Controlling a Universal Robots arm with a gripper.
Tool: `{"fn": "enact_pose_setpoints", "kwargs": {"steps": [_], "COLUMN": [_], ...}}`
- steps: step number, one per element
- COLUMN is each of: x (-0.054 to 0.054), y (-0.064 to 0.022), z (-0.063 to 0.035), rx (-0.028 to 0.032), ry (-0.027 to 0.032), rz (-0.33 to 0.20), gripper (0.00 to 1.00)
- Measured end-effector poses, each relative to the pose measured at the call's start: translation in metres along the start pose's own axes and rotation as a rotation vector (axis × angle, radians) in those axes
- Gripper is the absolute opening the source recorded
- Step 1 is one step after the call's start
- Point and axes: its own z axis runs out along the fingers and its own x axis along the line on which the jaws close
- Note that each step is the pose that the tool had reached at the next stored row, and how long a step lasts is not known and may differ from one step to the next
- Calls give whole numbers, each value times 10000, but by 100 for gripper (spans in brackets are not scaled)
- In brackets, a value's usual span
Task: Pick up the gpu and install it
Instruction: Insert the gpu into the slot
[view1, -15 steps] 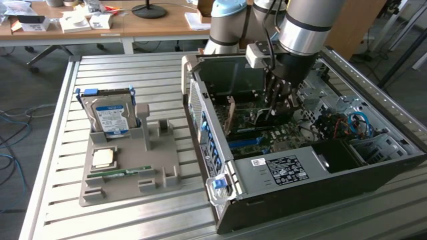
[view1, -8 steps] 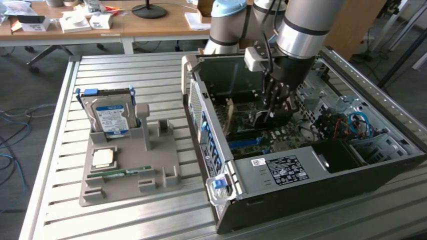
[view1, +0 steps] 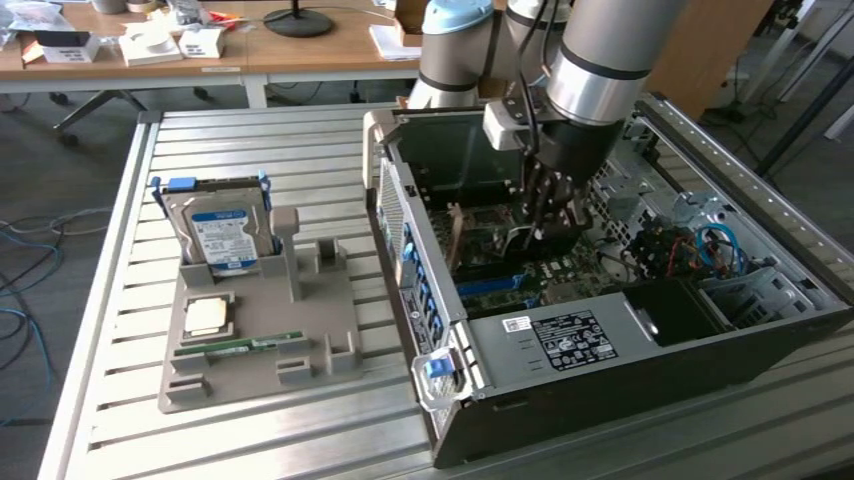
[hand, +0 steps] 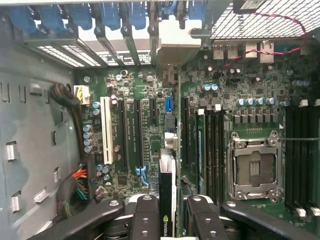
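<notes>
The gpu shows edge-on in the wrist view, a thin green card standing upright over the motherboard's expansion slots. Its silver end bracket reaches the case's rear slot openings. My gripper is shut on the card, one black finger on each side of it. In the exterior view the gripper reaches down into the open computer case, with the gpu below it, close to the board. Whether the card's edge sits in a slot is hidden.
A grey holder tray at the exterior view's left carries a hard drive, a processor chip and a memory stick. Inside the case are the CPU socket, memory slots, cable bundles and a power supply.
</notes>
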Motion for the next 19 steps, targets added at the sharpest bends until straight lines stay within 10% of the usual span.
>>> {"fn": "enact_pose_setpoints", "kwargs": {"steps": [19], "x": [9], "y": [77], "z": [134], "rx": [20], "ry": [3], "rz": [-24], "gripper": [26]}}
